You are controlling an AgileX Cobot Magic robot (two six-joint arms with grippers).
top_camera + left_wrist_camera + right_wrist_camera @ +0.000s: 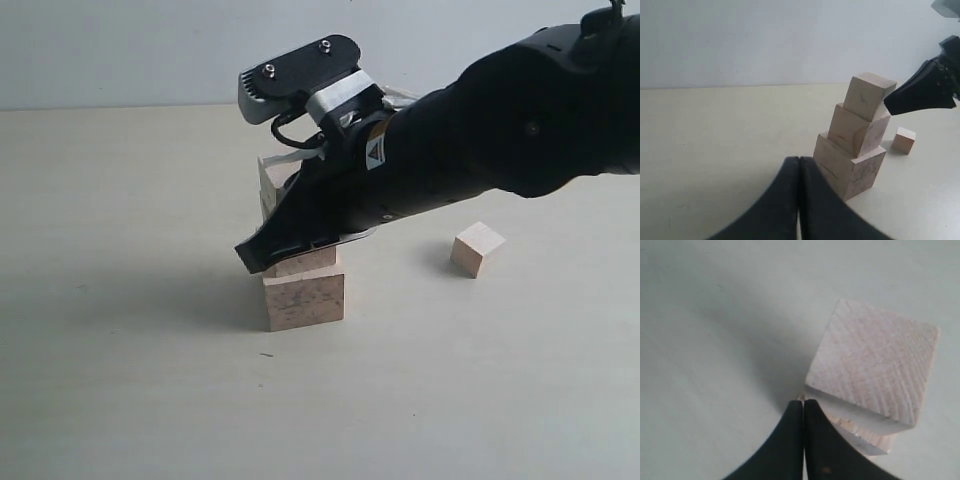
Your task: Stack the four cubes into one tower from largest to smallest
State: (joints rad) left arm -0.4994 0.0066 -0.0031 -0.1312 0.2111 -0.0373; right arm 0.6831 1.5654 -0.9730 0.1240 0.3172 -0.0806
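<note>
Three cubes (856, 142) form the tower (304, 298), each twisted slightly off the one below. Hazard: the right gripper (803, 402), jaws pressed together and empty, slants down just beside the tower's upper cubes; a sideways sweep could topple them. The left gripper (799, 161), jaws together, hangs well away from the tower. The smallest cube (476, 248) lies beyond the tower, well apart.
</note>
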